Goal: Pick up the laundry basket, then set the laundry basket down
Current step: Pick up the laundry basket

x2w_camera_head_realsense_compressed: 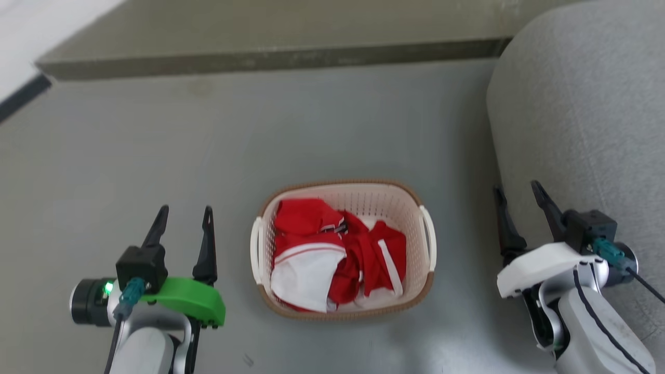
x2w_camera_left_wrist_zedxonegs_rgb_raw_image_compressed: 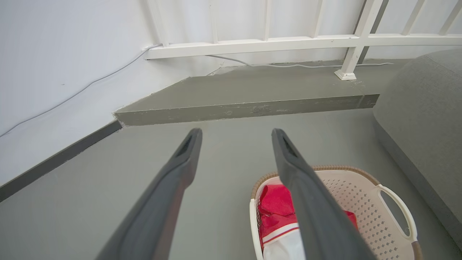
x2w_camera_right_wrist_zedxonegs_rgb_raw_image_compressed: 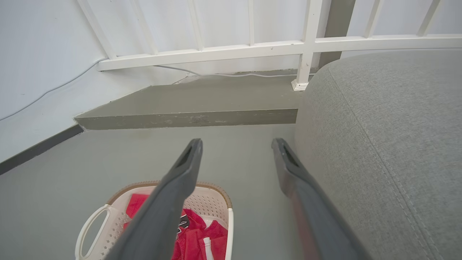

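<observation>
The laundry basket (x2w_camera_head_realsense_compressed: 374,200) sits on the grey floor between my two arms, cream with perforated walls, a brown woven rim and white side handles. Red and white clothes (x2w_camera_head_realsense_compressed: 332,254) fill it. My left gripper (x2w_camera_head_realsense_compressed: 186,212) hangs open to the basket's left, apart from it. My right gripper (x2w_camera_head_realsense_compressed: 518,190) is open on the other side, close to the grey sofa. In the left wrist view the basket (x2w_camera_left_wrist_zedxonegs_rgb_raw_image_compressed: 355,191) lies at lower right beyond the open gripper (x2w_camera_left_wrist_zedxonegs_rgb_raw_image_compressed: 236,133). In the right wrist view the basket (x2w_camera_right_wrist_zedxonegs_rgb_raw_image_compressed: 108,224) shows at lower left of the open gripper (x2w_camera_right_wrist_zedxonegs_rgb_raw_image_compressed: 236,143).
A grey fabric sofa (x2w_camera_head_realsense_compressed: 587,114) rises along the right, very near my right gripper. A raised grey step (x2w_camera_head_realsense_compressed: 270,54) crosses the far side, with a white railing (x2w_camera_left_wrist_zedxonegs_rgb_raw_image_compressed: 288,41) and a cable on it. A white wall with dark skirting (x2w_camera_head_realsense_compressed: 23,93) runs on the left.
</observation>
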